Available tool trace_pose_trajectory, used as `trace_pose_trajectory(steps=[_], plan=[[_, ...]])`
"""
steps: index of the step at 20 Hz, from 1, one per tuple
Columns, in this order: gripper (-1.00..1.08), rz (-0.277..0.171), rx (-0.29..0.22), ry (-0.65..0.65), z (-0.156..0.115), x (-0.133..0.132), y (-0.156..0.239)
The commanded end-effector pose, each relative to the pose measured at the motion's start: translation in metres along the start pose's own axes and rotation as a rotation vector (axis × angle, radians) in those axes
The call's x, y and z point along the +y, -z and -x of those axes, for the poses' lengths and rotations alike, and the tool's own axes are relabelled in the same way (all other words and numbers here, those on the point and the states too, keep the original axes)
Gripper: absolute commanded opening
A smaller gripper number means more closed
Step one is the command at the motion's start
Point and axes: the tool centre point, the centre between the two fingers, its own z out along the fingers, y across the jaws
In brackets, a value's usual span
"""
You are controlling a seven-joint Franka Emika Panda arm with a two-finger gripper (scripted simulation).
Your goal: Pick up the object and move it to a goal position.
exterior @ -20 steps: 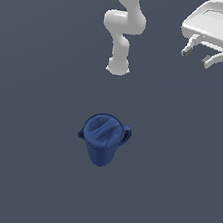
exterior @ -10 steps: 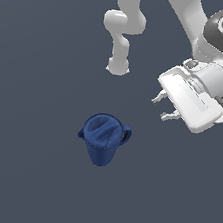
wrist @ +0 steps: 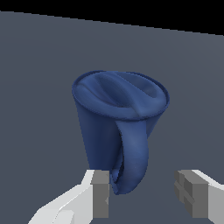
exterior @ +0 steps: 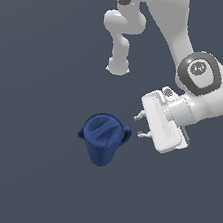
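Beside the gripper point(exterior: 137, 126), the mug's point(exterior: 101, 140) base is hidden.

Plain, flat, dark grey-blue table point(exterior: 23, 171), uniform across the exterior view, without marks or edges. Carries one dark blue mug point(exterior: 101, 140), standing near the middle, round rim up, body tapering downward. Loop handle points toward the exterior view's right. In the wrist view, same grey table point(wrist: 39, 65) behind the mug point(wrist: 118, 131).
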Motion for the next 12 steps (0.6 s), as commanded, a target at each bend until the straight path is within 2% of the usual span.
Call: trace_pose_trajectory(steps=[1, 12], plan=[[0.28, 0.015, 0.000, -0.148, 0.0056, -0.0002, -0.0114], [0.28, 0.027, 0.005, -0.141, 0.0131, -0.0004, -0.0175]])
